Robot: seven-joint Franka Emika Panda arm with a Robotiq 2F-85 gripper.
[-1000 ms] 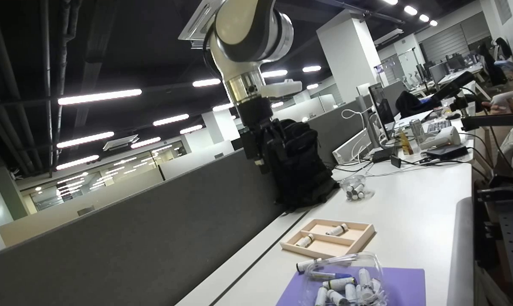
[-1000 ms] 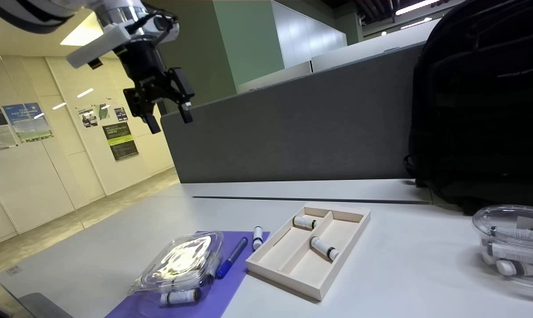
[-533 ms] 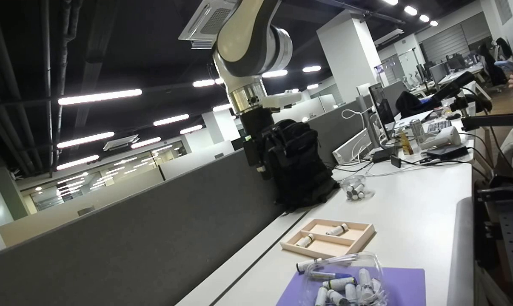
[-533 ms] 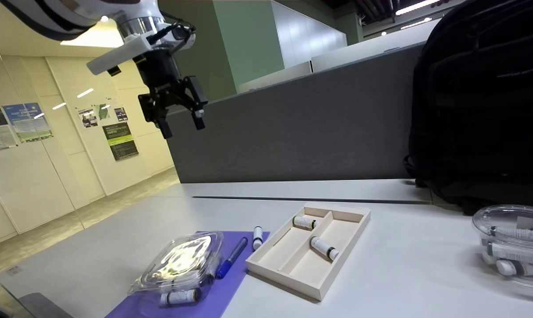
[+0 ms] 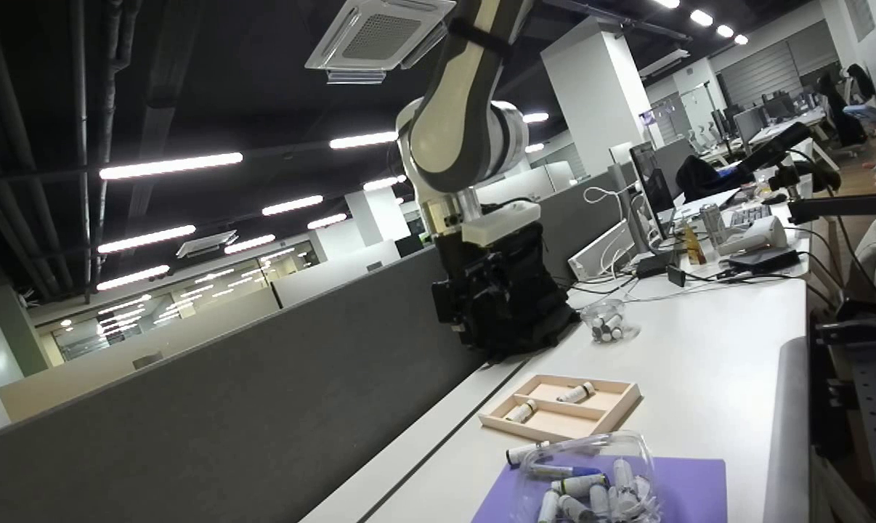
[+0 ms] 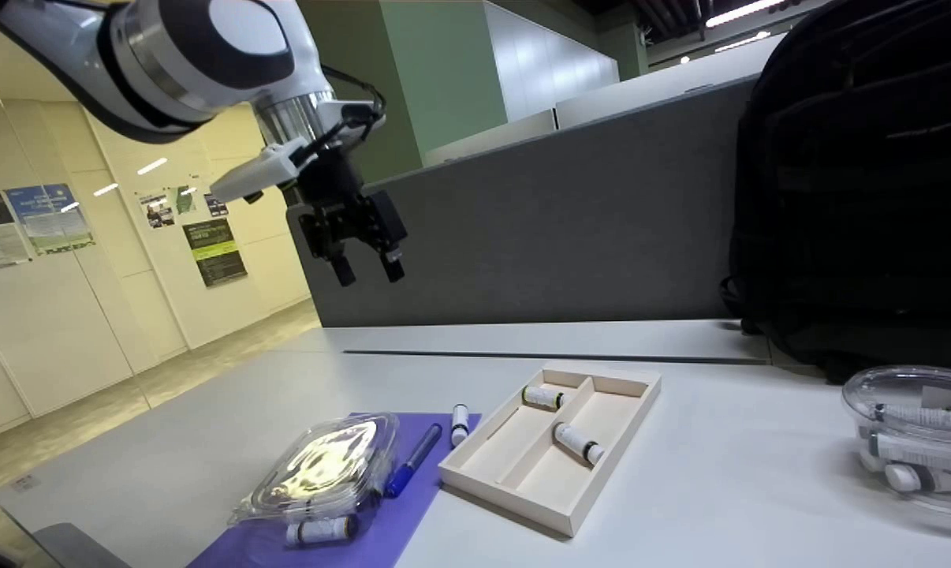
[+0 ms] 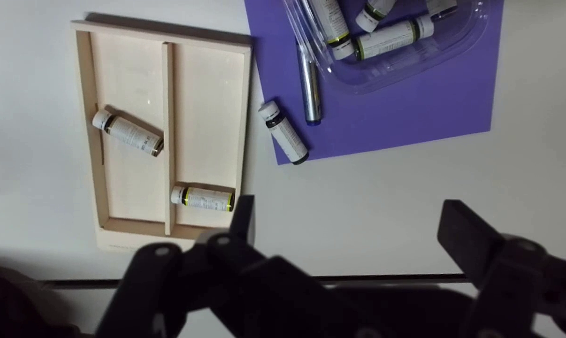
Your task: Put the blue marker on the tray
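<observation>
A white table [image 6: 720, 457] is carrying a light wooden tray [image 7: 208, 117], which is lying flat. A dark seam [image 6: 554, 357] is running along the table, close to one short end of the tray. A purple mat [image 7: 405, 112] is lying just beside the tray's long side — its edge slanting away from the rim. On the tray's opposite side a black backpack [image 6: 854, 221] is standing apart, and a round clear tub [image 6: 909, 379] is resting near that bag. Farther from the tray — beyond the tub — a flat black box [image 5: 761, 260] and an amber bottle [image 5: 692, 245] are sitting.
</observation>
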